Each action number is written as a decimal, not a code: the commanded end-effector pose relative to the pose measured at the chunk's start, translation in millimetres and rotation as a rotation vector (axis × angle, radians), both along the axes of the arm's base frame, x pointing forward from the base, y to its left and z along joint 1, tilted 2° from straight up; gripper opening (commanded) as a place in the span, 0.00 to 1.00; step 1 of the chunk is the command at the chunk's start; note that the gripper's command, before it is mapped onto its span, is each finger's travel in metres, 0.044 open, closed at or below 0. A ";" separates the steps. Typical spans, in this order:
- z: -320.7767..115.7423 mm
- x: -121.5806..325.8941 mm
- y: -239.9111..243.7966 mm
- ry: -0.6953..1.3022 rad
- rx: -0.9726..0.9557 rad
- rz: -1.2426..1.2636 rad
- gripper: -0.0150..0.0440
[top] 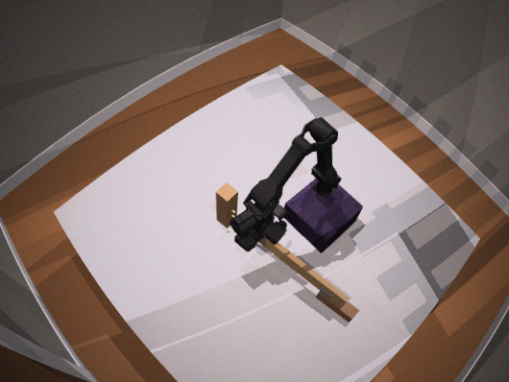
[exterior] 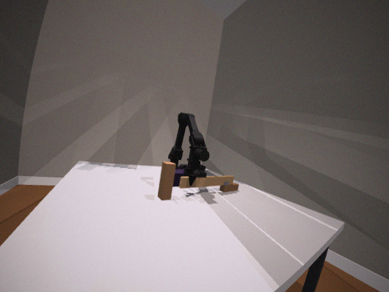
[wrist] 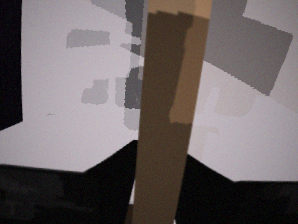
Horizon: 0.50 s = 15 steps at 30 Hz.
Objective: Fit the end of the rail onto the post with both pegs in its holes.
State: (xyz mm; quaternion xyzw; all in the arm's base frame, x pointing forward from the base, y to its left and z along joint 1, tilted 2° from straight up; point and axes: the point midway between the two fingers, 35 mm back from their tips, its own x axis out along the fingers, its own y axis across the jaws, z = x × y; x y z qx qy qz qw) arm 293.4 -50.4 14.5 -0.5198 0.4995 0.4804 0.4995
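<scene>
Wrist view has the gripper (top: 261, 236) (exterior: 191, 183) (wrist: 151, 147) at the bottom of the frame, its fingers closed on the wooden rail (top: 307, 271) (exterior: 213, 181) (wrist: 170, 75), which runs from the top edge to the bottom edge. In the exterior view, the rail lies right of the frame's middle, raised off the table (top: 144, 216) (exterior: 110, 227) and nearly level. Its near end stands apart from the upright post (top: 227, 211) (exterior: 166, 181) on its left; its far end is at the bracket (top: 325, 294) (exterior: 226, 183) on the low footboard block (top: 348, 314) (exterior: 229, 188). In the top view, pegs (top: 233, 214) show between post and gripper, left of centre; the arm (top: 288, 165) (exterior: 180, 136) reaches from a purple block (top: 324, 211) (exterior: 177, 178) right of centre.
</scene>
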 end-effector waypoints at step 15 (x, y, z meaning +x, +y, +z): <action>2.2 0.4 -5.4 -0.009 0.000 0.002 0.25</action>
